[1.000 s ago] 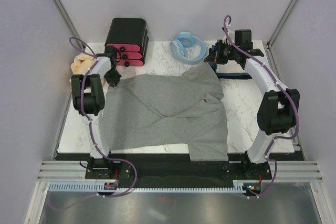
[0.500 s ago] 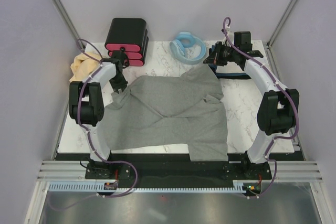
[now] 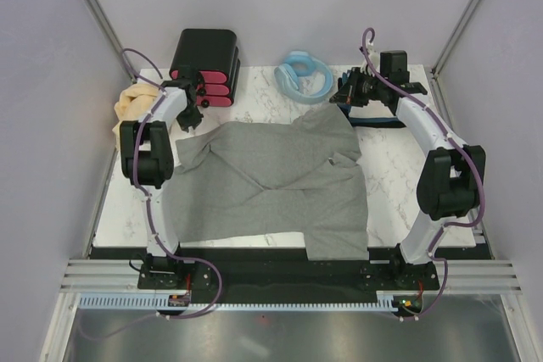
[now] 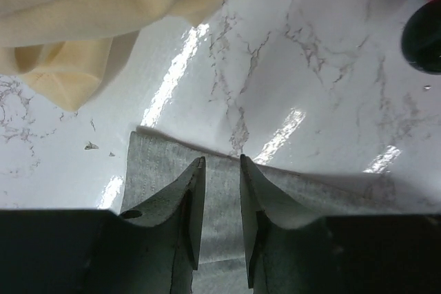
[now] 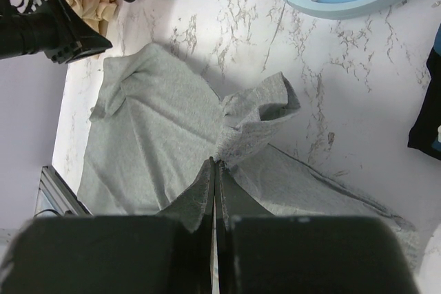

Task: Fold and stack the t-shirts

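Flattening the grey t-shirt — no fold yet
Rumpled before the drawer box; left gripper with jaws apart over its hem, right gripper, right of the box, clamped on its far corner — next, pull it flat.

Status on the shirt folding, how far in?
Done: nothing folded or stacked that I can see. In hand: the large heather-grey cloth t-shirt lies spread and rumpled; the right tool is shut on its far right corner, and the left tool stands open over its far left corner. Left: its folds, plus the crumpled tan-yellow cloth t-shirt.
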`<state>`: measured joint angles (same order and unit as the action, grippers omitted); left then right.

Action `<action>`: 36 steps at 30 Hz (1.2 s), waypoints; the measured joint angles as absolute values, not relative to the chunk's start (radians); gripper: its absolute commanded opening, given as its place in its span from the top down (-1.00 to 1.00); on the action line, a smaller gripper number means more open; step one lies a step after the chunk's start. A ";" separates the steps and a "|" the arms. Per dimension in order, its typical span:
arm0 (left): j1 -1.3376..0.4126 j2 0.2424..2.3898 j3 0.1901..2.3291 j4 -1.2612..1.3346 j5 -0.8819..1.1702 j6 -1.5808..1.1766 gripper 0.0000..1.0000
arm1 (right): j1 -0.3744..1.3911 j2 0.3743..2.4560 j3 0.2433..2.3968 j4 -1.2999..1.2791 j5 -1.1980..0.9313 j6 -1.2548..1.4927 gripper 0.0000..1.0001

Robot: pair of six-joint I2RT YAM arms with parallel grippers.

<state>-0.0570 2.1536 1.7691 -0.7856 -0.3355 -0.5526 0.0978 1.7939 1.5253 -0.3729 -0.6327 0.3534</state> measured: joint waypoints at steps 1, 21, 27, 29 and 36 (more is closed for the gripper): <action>-0.055 2.165 1.768 -0.793 -0.339 -0.552 0.32 | 0.096 1.794 1.525 -0.373 -0.633 0.353 1.00; -0.005 2.164 1.674 -0.812 -0.349 -0.553 0.22 | 0.088 1.794 1.525 -0.373 -0.640 0.356 1.00; 0.012 2.164 1.674 -0.812 -0.350 -0.553 0.20 | 0.088 1.794 1.525 -0.373 -0.640 0.356 1.00; 0.023 2.163 1.674 -0.811 -0.350 -0.553 0.19 | 0.088 1.794 1.525 -0.373 -0.640 0.356 1.00; 0.038 2.141 1.674 -0.807 -0.348 -0.553 0.19 | 0.088 1.794 1.525 -0.373 -0.640 0.356 1.00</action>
<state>0.0376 2.1407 1.6741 -0.8066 -0.3485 -0.5526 0.0875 1.7943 1.5253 -0.3729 -0.6403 0.3561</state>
